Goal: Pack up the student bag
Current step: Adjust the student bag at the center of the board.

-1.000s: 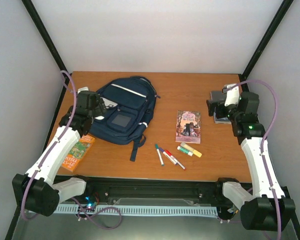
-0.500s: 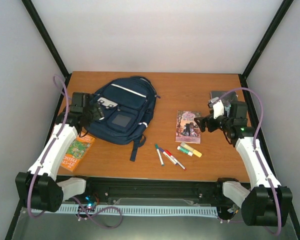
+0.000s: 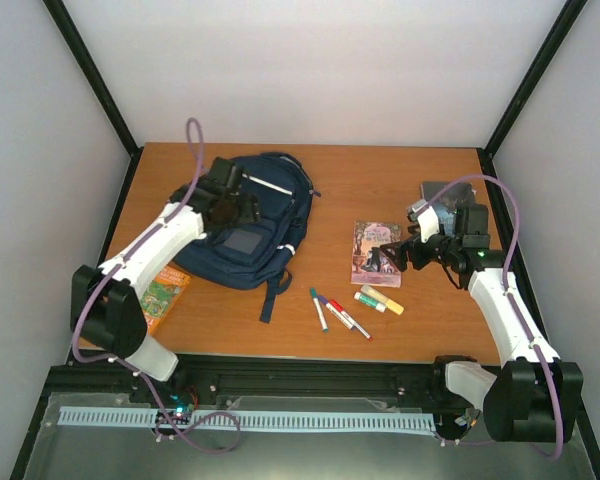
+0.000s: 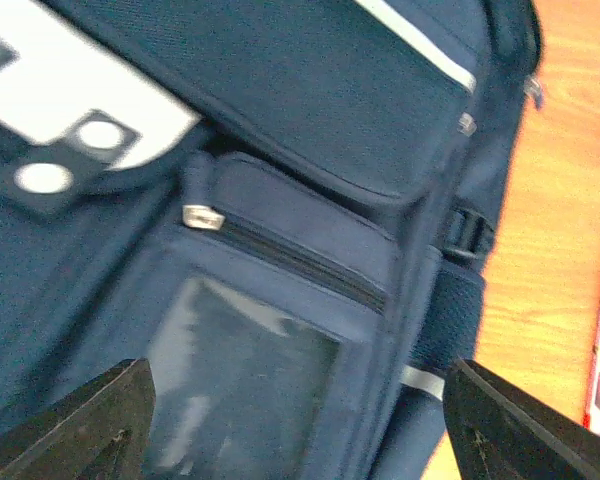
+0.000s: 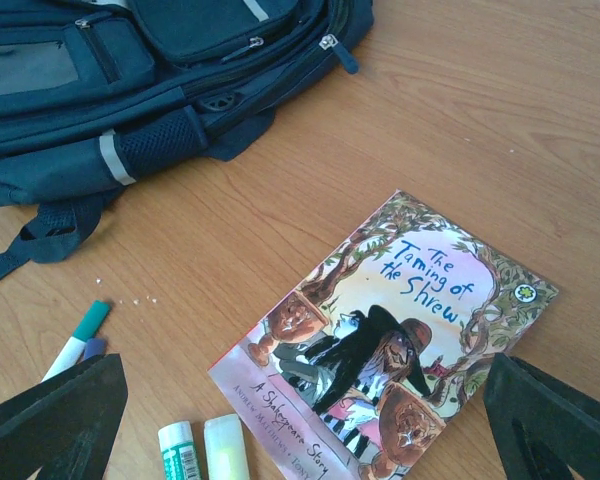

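An orange book [image 3: 160,297] lies flat at the left edge of the table [image 3: 380,175], its upper end under the left arm. Just right of it, on the upper left part of the table, the student bag [image 3: 265,250] lies front side up. Its strap [image 3: 272,296] trails toward the bottom of the frame. The left arm crosses the bag's upper left corner and hides it from above. The left pincer [image 3: 232,205] hangs over the bag's upper half. In the left wrist view its fingers [image 4: 90,425] sit spread in the two bottom corners with nothing pinched. The zip pocket [image 4: 280,250] and the white patch [image 4: 70,80] show beyond them. Whether the tips touch the fabric cannot be told.

Right of the strap, in the middle of the table, three markers [image 3: 335,312] lie fanned out. Just beside them are a glue stick [image 5: 185,450] and a yellow highlighter [image 5: 225,445]. Above those lies a pink paperback [image 5: 400,330], cover up, apart from the bag. The right pincer [image 3: 400,255] is over the paperback's right edge with its jaws spread wide and empty. Farther right, at the upper right of the table, a dark flat thing [image 3: 438,190] is partly hidden by the right arm.
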You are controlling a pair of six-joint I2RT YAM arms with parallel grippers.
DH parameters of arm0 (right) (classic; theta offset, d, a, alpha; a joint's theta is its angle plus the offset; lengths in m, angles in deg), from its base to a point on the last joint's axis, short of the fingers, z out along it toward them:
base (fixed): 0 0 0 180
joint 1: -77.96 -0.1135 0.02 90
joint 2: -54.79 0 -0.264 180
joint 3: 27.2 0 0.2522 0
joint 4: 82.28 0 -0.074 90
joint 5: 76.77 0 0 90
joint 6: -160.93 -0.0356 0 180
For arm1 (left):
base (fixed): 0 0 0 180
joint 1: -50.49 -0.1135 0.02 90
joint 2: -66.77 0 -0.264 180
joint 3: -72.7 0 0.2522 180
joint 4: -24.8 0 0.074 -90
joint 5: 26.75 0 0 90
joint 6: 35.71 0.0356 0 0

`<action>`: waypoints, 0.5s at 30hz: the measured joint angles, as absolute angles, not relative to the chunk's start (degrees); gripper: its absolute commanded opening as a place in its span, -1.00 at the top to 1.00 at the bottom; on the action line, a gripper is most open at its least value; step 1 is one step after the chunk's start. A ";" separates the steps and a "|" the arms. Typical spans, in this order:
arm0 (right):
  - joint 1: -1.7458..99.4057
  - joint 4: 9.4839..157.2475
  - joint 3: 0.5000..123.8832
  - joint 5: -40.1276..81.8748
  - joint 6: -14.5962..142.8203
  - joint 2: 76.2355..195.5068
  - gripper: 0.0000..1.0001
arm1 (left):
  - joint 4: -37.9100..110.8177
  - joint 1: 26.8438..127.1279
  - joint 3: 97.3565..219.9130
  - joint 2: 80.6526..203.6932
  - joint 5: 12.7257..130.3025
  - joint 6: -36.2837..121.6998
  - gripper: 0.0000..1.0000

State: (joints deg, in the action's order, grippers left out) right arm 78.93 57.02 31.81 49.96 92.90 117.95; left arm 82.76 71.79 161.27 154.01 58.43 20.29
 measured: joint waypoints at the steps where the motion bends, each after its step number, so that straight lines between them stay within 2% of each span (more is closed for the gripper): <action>1: 78.93 56.87 31.81 50.18 93.19 117.97 -1.00 | 82.76 73.16 162.39 155.58 58.59 20.44 -0.53; 6: 78.93 56.37 31.81 51.30 94.17 118.65 -1.00 | 82.81 78.61 168.13 162.51 58.59 22.02 -0.28; 15: 78.86 55.27 31.81 52.41 94.91 119.45 -1.00 | 83.79 81.16 192.94 186.16 54.17 27.35 -0.33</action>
State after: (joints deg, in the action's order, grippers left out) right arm 78.86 55.27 31.81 52.41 94.91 119.45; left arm 83.79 81.16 192.94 186.16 54.17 27.35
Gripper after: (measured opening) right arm 0.999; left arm 0.662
